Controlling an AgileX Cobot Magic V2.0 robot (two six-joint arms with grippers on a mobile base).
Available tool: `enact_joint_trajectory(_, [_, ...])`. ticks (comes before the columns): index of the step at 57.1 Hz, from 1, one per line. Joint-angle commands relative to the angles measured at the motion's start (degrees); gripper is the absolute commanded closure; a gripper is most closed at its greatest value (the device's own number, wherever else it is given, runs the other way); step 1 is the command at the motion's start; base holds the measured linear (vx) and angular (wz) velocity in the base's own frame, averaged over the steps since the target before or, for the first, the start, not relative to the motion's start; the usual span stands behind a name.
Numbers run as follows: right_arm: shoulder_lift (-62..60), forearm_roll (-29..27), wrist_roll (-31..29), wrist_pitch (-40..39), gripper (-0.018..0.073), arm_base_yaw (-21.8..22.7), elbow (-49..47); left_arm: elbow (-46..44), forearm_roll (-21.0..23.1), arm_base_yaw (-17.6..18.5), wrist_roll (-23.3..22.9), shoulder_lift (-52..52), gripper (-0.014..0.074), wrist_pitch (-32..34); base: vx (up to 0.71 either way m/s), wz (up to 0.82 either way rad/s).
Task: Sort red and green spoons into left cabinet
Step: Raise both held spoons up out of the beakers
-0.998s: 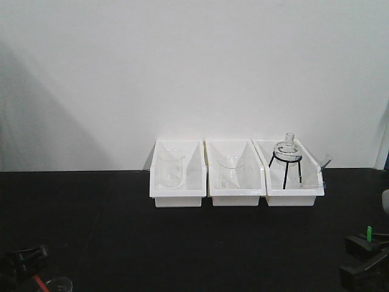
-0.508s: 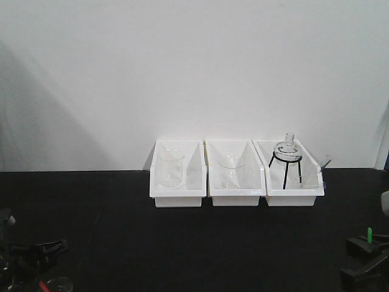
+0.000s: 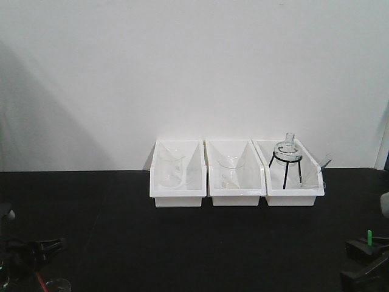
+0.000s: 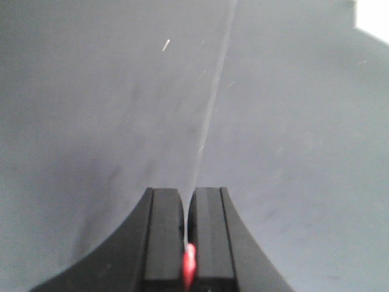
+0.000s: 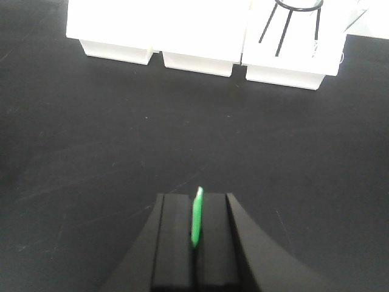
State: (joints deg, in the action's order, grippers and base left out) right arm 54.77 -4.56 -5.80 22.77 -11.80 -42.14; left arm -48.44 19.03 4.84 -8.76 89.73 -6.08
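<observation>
Left wrist-mounted: left gripper clenched on red spoon; right gripper grips green spoon. Carry step; next I must find cabinet, unseen.

One red spoon, one green spoon. Three white bins, a black wire stand, a black table, a plain white wall.

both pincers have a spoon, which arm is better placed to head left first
Left, probably. The left pincer, shut on the red spoon, sits at the front view's left edge; the right pincer, shut on the green spoon, is at the far right. No cabinet shows in any view.
</observation>
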Motion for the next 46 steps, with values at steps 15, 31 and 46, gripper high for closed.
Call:
enact_joint_trajectory(15, [-0.7,0.4,-0.1,-4.7,0.0564,0.0,-1.9,-1.7,0.3,0.3,18.3,-20.9,0.0603,-1.8,0.00,0.00])
enact_joint_trajectory(31, [-2.4,-1.2,-0.2,-2.7,0.0564,-0.1,-1.9,1.0,0.3,0.3,23.7,-37.4,0.0602,-9.1,0.00,0.00])
enact_joint_trajectory(46, [-14.4,-4.2,-4.8,-5.9,0.0564,-0.1,4.9,13.0,0.3,0.3,27.5,-54.6,0.0601,-7.9,0.00,0.00])
